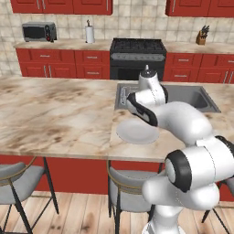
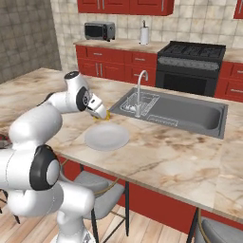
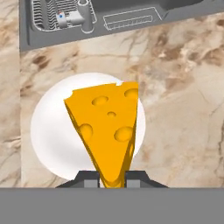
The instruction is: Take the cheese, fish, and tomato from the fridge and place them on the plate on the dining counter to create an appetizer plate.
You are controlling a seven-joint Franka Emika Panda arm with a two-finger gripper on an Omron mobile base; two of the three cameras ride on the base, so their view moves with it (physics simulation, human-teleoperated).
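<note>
My gripper is shut on the narrow end of the cheese, a yellow-orange wedge with holes. The wedge hangs just above the round pale plate, over its right half in the hand view. In the right base view the gripper points down with the cheese at the plate's far edge. The plate lies bare on the dining counter, partly behind my forearm. The fish, the tomato and the fridge are out of view.
The steel sink with its faucet is set into the counter just beyond the plate. Grey stools stand along the near side. A black stove and red cabinets line the back wall.
</note>
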